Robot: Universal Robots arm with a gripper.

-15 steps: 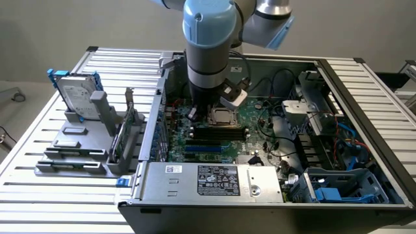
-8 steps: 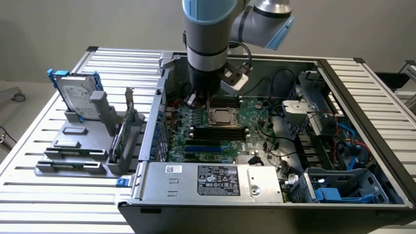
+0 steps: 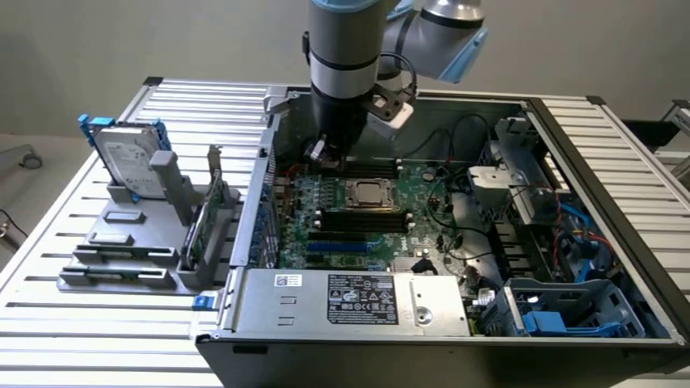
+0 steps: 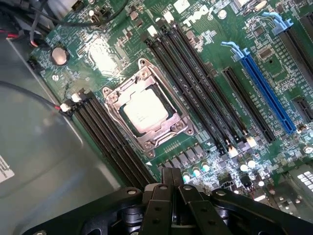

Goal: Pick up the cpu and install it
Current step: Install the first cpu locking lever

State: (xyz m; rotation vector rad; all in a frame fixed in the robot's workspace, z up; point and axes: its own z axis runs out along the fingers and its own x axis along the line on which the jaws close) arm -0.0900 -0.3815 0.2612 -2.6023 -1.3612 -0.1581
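Silver-grey, one cpu (image 4: 144, 112) sits inside one metal socket frame (image 4: 182, 126) at the centre of the wrist picture. One gripper (image 4: 171, 178), fingers pressed together, holds nothing, hovering near the memory slots (image 4: 110, 142).

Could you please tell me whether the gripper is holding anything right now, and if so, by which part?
Nothing is held: the gripper is shut and empty, while the cpu sits in the motherboard socket.

So the whole setup sits on a ribbed aluminium table (image 3: 97, 323). An open PC case (image 3: 453, 339) takes up most of it. A grey parts rack (image 3: 124, 242) stands just beside it, on the exterior view's left
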